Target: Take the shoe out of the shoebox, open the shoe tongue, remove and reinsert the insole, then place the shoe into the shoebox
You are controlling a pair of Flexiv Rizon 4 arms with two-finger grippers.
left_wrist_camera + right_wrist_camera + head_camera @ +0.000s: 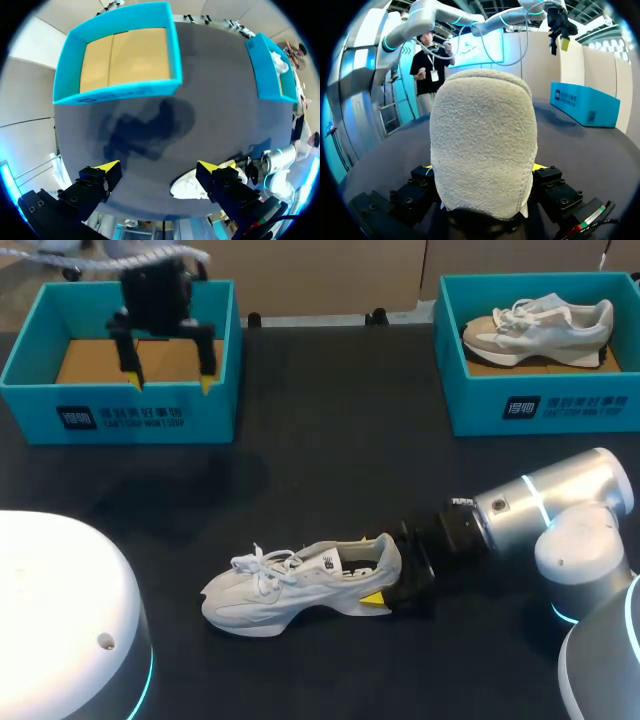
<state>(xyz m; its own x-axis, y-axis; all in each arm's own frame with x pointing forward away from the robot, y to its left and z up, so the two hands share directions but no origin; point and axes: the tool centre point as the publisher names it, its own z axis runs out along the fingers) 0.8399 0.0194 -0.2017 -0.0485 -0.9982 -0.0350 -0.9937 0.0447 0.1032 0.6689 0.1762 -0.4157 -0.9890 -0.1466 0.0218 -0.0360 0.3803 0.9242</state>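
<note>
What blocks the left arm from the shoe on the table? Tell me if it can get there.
Probably yes. The left gripper hangs open in front of the box; only bare table lies between it and the shoe. The right gripper clamps the heel, leaving the toe free.

R pincer (pixel 483 167) grips shoe (pixel 482 145) by heel; blue shoebox (pixel 582 102) beyond.

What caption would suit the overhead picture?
Right gripper grips the white shoe by its heel; left gripper hovers open in front of the empty shoebox.

Left pincer (pixel 171 383) wide, right pincer (pixel 378 569) tight.
</note>
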